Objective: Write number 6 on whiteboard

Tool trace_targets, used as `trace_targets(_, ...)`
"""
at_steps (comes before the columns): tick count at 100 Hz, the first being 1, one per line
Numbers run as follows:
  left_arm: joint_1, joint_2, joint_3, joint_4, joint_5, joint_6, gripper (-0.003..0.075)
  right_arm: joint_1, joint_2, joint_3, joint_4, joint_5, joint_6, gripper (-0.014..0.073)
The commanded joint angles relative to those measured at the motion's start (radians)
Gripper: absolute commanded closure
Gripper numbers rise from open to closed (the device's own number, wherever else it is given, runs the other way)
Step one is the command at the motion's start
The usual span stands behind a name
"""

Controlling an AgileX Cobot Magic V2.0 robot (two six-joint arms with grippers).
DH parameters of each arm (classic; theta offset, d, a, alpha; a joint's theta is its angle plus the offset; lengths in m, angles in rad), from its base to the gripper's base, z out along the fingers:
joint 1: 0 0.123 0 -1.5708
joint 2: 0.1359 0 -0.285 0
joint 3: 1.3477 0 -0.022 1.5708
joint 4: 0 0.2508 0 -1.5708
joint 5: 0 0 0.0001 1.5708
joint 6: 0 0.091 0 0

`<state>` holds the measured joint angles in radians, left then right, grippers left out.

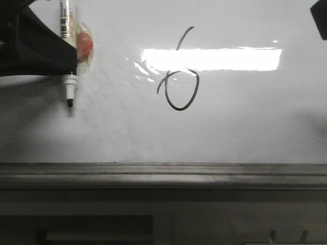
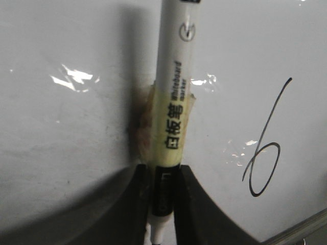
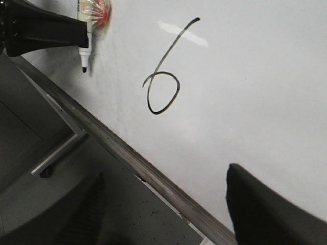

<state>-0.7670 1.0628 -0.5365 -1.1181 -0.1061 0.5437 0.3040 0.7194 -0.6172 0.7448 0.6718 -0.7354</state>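
Looping black number 6 (image 1: 179, 76) (thin stroke).

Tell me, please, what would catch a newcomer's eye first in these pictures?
The black number 6 drawn near the middle of the whiteboard stands out first, its long tail crossing a bright bar of glare. Next comes the left gripper at the upper left, clamped on a white marker with its tip pointing down, well to the left of the 6.
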Motion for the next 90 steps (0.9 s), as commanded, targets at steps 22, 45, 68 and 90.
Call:
trace_targets(22,0.0,0.001,-0.026,0.0,-0.046,-0.006,0.0713,-0.004,-0.006,-0.026,0.039,-0.056,0.0,0.0146)
trace_targets(45,0.0,-0.036,-0.026,0.017,-0.068,-0.006,0.0363,-0.004,-0.006,-0.026,0.039,-0.056,0.0,0.0146)
trace_targets(68,0.0,-0.145,-0.026,0.034,-0.076,0.08,0.0206,-0.004,-0.006,-0.026,0.023,-0.056,0.0,0.0146)
trace_targets(90,0.0,-0.325,-0.022,0.034,-0.051,0.268,0.0208,-0.004,-0.017,-0.026,0.032,-0.057,0.0,0.0153)
